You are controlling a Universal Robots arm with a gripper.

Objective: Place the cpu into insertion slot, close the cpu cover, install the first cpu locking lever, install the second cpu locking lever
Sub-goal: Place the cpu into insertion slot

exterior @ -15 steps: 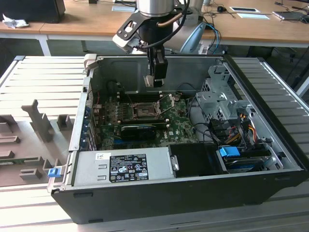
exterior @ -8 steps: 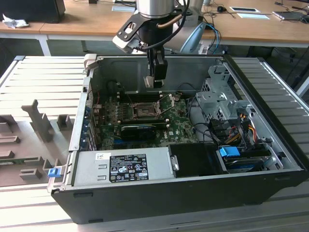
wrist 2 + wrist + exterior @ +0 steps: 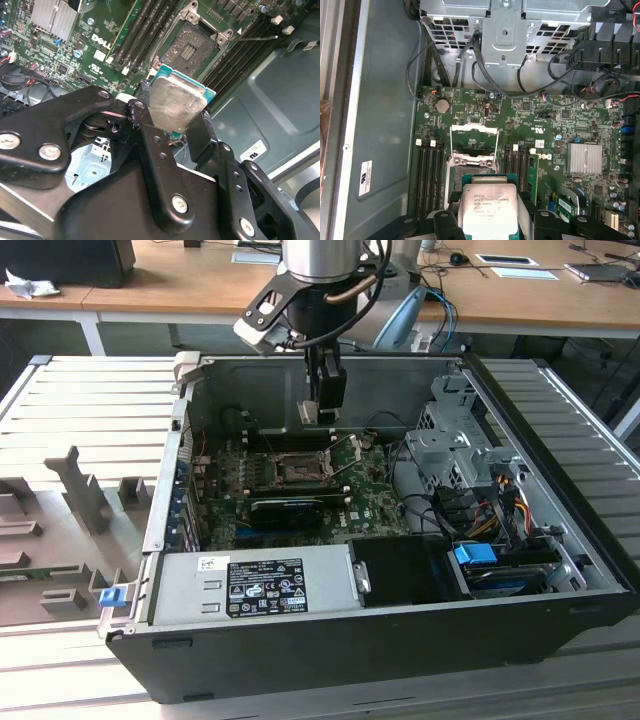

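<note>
Slatted grey metal worktop [image 3: 80, 410] carries an open computer case [image 3: 400, 640] lying on its side, with wooden desks [image 3: 150, 285] behind it. Inside the case the green motherboard [image 3: 375, 505] lies along the floor. A power supply [image 3: 250, 585] sits against the near wall and a drive cage [image 3: 450, 445] at the exterior view's right.

The gripper [image 3: 325, 410] hangs over the far part of the board. Its black fingers [image 3: 142, 112] are clamped on two opposite edges of the cpu [image 3: 175, 102], which it holds flat with the silver lid facing up.

The cpu [image 3: 487, 207] is in the air, not yet seated. The insertion slot [image 3: 470, 170] lies bare beneath and partly beyond it, between the black memory slots [image 3: 431, 175]. The cpu cover [image 3: 474, 129] stands raised at the slot's edge nearest the drive cage.
</note>
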